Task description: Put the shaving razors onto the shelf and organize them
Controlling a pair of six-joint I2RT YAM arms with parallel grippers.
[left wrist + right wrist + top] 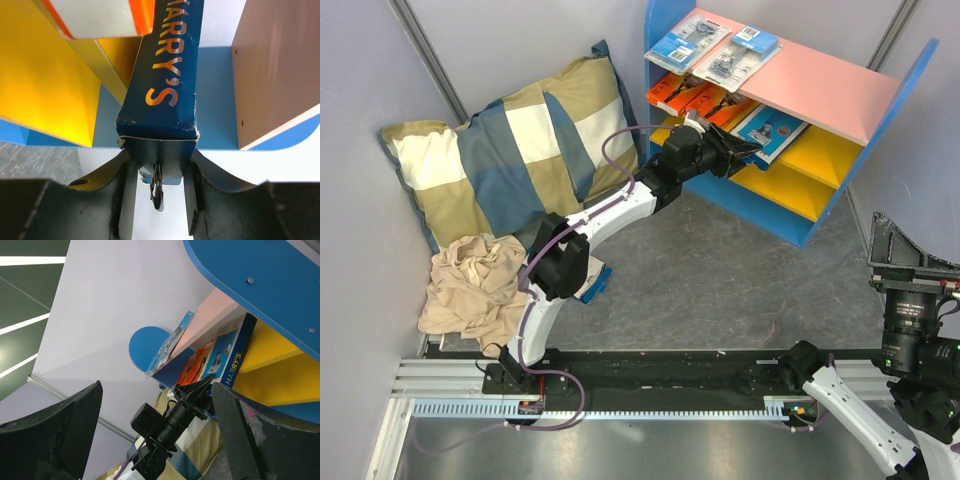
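- Grey desk [720, 280], white walls; the shelf [920, 80] stands at the far right.
- Step in hand, as judged: seat the blue razor box [167, 75] on the upper yellow board, beside the orange boxes [685, 98]. Slide it in squarely and release only once the board carries it.
- Pose: the left arm reaches far forward. The left gripper [752, 150] has its jaws partly closed, clamping the box's near end.
- The right gripper [156, 435] waits near the base, jaws fully apart and empty.

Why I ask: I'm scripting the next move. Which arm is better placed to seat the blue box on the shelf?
Left. Its hand grips the blue box right at the shelf, by the yellow boards. The right hand stands open back near its base, far from the shelf.
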